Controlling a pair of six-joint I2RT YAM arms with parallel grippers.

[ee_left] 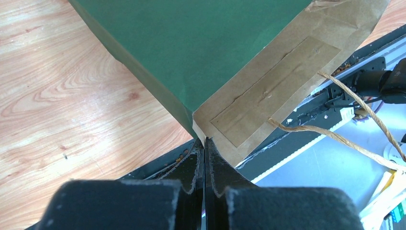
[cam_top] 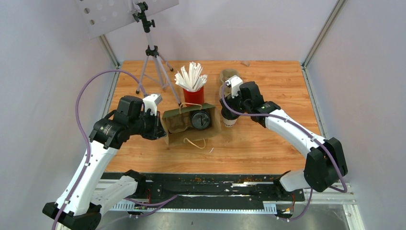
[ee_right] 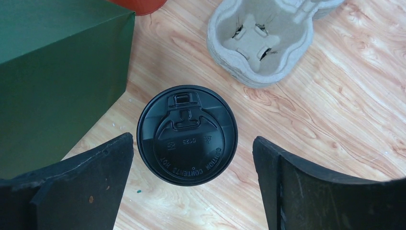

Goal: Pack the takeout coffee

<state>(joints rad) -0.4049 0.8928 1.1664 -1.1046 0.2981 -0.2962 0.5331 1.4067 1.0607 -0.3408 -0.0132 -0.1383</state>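
The cup (cam_top: pixel 229 121): white paper, black lid, upright on the counter (cam_top: pixel 277 143), about midway between the far and near edges and a little toward the right edge. It stands just beside the bag (cam_top: pixel 179 122) and is not yet gripped. The other cup (cam_top: pixel 200 120) is already inside the bag; its lid shows in the open mouth.

Right end effector (ee_right: pixel 192 143): above the cup, spread wide, one finger on either side of the lid, neither touching. The lid sits slightly nearer the finger on the bag's side.

Left end effector (ee_left: pixel 205 143): pressed together on the bag's brown lip, at the corner toward the left edge, holding the mouth open. The twine handle (ee_left: pixel 335 136) hangs loose.

Around: the red cup of straws (cam_top: pixel 194 93) is just behind the bag, toward the far edge. The tray (ee_right: pixel 263 43) lies beyond the cup, apart from it.

Step in hand, my judgement: grasp the cup.
- Centre over the lid first.
- Descend past the lid's rim and close on the paper wall. A grip on the lid alone could pop it off.
- Squeeze lightly, since paper dents.
- Lift straight, clear the bag's lip, and lower beside the other cup.
- The left pinch should keep the mouth taut.
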